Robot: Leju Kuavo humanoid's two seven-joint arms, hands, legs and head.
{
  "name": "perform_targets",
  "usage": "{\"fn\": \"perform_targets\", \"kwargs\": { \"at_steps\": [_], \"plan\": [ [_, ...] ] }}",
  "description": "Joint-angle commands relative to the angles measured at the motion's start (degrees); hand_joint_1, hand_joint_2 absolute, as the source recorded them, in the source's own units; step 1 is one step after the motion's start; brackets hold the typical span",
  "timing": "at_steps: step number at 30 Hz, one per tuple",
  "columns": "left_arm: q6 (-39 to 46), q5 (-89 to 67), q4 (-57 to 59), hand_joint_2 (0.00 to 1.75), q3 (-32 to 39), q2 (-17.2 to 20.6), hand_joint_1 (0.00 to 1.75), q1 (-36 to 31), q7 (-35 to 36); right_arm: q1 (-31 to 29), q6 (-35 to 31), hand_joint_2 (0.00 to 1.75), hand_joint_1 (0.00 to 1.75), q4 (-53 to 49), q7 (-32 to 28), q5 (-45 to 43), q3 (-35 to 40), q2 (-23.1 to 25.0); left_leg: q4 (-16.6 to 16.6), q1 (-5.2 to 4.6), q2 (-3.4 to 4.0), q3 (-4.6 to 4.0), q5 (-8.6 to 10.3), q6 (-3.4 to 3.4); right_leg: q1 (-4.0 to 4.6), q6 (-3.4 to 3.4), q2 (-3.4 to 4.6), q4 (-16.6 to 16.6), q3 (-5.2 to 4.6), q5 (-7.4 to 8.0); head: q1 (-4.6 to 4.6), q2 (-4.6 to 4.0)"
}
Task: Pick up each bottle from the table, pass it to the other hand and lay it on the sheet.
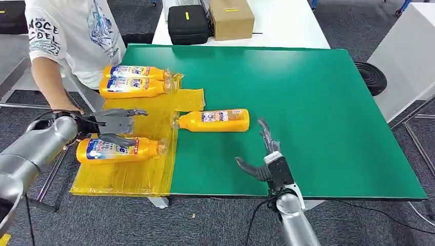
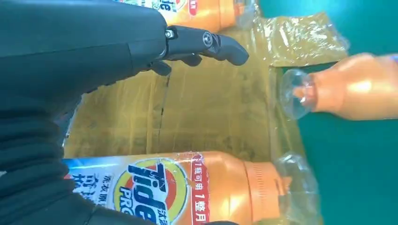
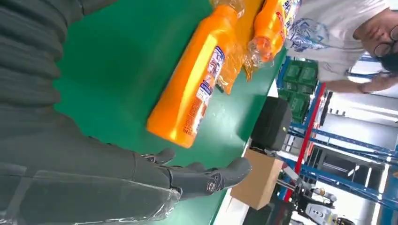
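1. Nearest: right hand (image 1: pixel 268 156), empty, fingers spread wide, just near of the bottle on the green mat (image 1: pixel 214 120).
2. Left hand (image 1: pixel 114 125) open above the near sheet bottle (image 1: pixel 115 149), seemingly not gripping.
3. Risk: slippery round bottle rolling off during handover.
4. Yellow sheet (image 1: pixel 149 177) bearing three bottles; two far bottles (image 1: pixel 132 82) together.

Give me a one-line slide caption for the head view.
Three bottles lie on the yellow sheet; a fourth bottle waits on the green mat near the open right hand.

Grey carpet floor (image 1: pixel 215 220) — white table (image 1: pixel 287 23) behind.
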Motion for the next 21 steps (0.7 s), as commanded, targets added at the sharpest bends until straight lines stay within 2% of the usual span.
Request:
{"fn": "perform_targets", "kwargs": {
  "at_steps": [1, 2, 4, 6, 8, 9, 13, 16, 21],
  "plan": [
    [6.57, 5.44, -5.1, 1.75, 0.35, 2.47, 0.0, 0.56, -1.36, 1.01, -0.29, 1.75, 0.0, -2.61, 1.22, 2.1, -1.49, -0.62, -0.01, -0.02, -0.01, 0.18, -0.09, 0.03, 0.01, -0.08, -0.08, -0.01, 0.2, -0.1, -0.02, 0.0],
    [7.23, 5.3, -5.19, 1.75, 0.27, 2.44, 0.0, 1.19, -1.46, 1.03, -0.32, 1.75, 0.0, -2.82, 1.29, 2.18, -1.59, -0.59, -0.07, -0.06, 0.01, 0.21, -0.06, 0.03, -0.03, -0.06, -0.05, -0.05, 0.2, -0.08, 0.0, 0.0],
    [15.66, 6.76, -5.92, 1.75, 5.38, 0.41, 0.0, 5.81, -2.45, 1.08, -2.22, 1.75, 0.0, -3.83, 2.77, 6.21, -1.32, -1.23, -0.08, -0.08, 0.04, 0.29, -0.09, 0.05, -0.05, -0.07, -0.03, -0.06, 0.29, -0.1, 0.0, 0.0],
    [20.24, 4.8, -6.52, 1.75, 7.68, -1.12, 0.0, 8.74, -2.85, 0.75, -1.82, 1.75, 0.0, -4.34, 3.93, 8.51, -2.14, -1.37, -0.14, -0.12, 0.04, 0.32, -0.07, 0.05, -0.09, -0.05, -0.03, -0.1, 0.32, -0.09, 0.0, 0.0],
    [26.3, 4.94, -7.19, 1.75, 12.39, -4.48, 0.0, 12.08, -2.94, -1.68, -3.37, 1.75, 0.0, -2.47, 7.09, 13.72, -2.45, -2.29, -0.14, -0.12, 0.0, 0.36, -0.09, 0.06, -0.08, -0.05, -0.07, -0.12, 0.37, -0.1, 0.0, 0.0],
    [30.72, 3.28, -7.91, 1.75, 15.01, -6.8, 0.0, 14.09, -2.31, -4.24, -3.76, 1.75, 0.0, -0.18, 8.88, 16.87, -2.8, -2.85, -0.12, -0.11, 0.01, 0.43, -0.13, 0.06, -0.07, -0.08, -0.08, -0.11, 0.44, -0.14, -0.02, 0.0],
    [36.97, 1.66, -11.43, 1.75, 22.98, -12.86, 0.0, 20.69, 0.54, -17.67, -4.18, 1.75, 0.0, 15.85, 13.23, 26.1, -2.96, -5.17, -0.1, -0.19, 0.01, 0.22, -0.01, 0.09, -0.15, 0.0, -0.06, -0.12, 0.23, -0.01, -0.02, 0.0],
    [38.64, 0.81, -14.16, 1.75, 25.76, -13.85, 0.0, 23.29, 0.73, -24.04, -5.46, 1.75, 0.0, 24.14, 13.75, 29.13, -2.48, -5.86, -0.04, -0.2, 0.15, 0.13, -0.02, 0.09, -0.15, 0.0, 0.09, -0.1, 0.15, 0.04, 0.02, 0.0],
    [39.01, 1.19, -14.74, 1.75, 27.15, -13.98, 0.0, 23.77, 0.83, -24.56, -6.46, 1.75, 0.0, 25.35, 14.12, 30.59, -1.8, -5.97, -0.01, -0.25, 0.05, 0.24, -0.05, 0.12, -0.2, 0.04, -0.04, -0.06, 0.26, 0.01, 0.0, 0.0]
  ]
}}
